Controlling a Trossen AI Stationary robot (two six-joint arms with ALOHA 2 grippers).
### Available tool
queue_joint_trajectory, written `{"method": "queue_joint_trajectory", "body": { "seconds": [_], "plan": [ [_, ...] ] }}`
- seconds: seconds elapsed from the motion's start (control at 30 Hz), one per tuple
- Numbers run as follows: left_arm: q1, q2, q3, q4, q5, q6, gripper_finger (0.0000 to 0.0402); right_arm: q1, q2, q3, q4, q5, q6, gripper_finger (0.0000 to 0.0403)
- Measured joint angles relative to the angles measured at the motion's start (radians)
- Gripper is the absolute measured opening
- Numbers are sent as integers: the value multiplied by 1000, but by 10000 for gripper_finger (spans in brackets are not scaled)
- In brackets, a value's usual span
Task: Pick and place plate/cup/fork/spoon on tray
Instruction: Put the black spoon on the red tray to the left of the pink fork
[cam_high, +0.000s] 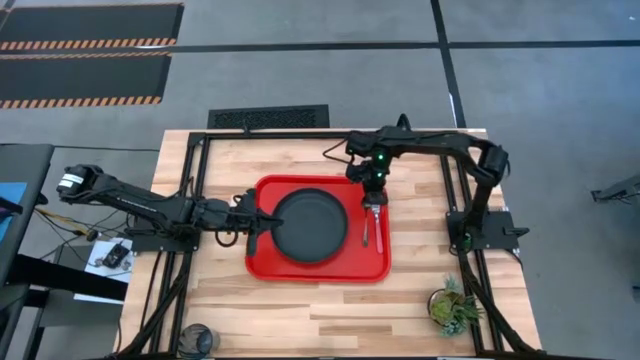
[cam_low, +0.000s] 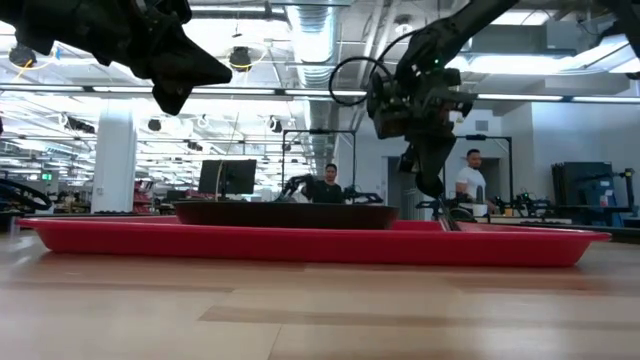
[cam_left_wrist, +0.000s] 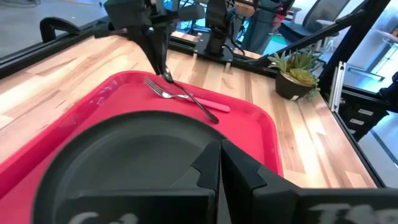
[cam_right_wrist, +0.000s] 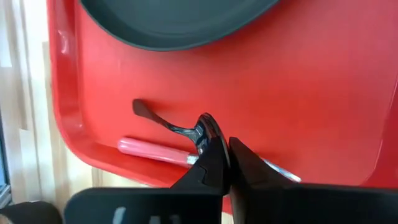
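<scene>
The red tray (cam_high: 372, 266) lies mid-table with the dark plate (cam_high: 310, 225) resting flat on it. The red-handled fork (cam_right_wrist: 152, 150) lies on the tray's right side, and the dark spoon (cam_right_wrist: 163, 121) is close beside it. My right gripper (cam_right_wrist: 227, 155) points down over them, shut at the spoon's bowl end. My left gripper (cam_high: 256, 222) hovers shut and empty above the plate's left rim, well clear of the tray in the low view (cam_low: 190, 75). The dark cup (cam_high: 197, 338) stands on the table near the front left corner. My right gripper has the spoon's bowl end (cam_right_wrist: 208, 128) at its fingertips, which come from above, pointing down. The fingertips hide the exact place of contact. The spoon's handle end (cam_right_wrist: 138, 107) rests on the tray floor, beside the fork's red handle.
A small potted plant (cam_high: 455, 306) stands near the table's front right corner. Dark frame rails (cam_high: 195, 190) run along the table's left and right sides. Bare wood lies in front of the tray.
</scene>
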Motion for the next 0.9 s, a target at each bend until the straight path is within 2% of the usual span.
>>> {"method": "queue_joint_trajectory", "body": {
  "seconds": [0.67, 0.9],
  "plan": [
    [0, 0, 0, 10, -37, -10, 0, -6, 141, 1, 85, -8, 2, 33],
    [0, 0, 1, 10, -37, -10, 0, -3, 145, 0, 131, 28, 3, 66]
  ]
}}
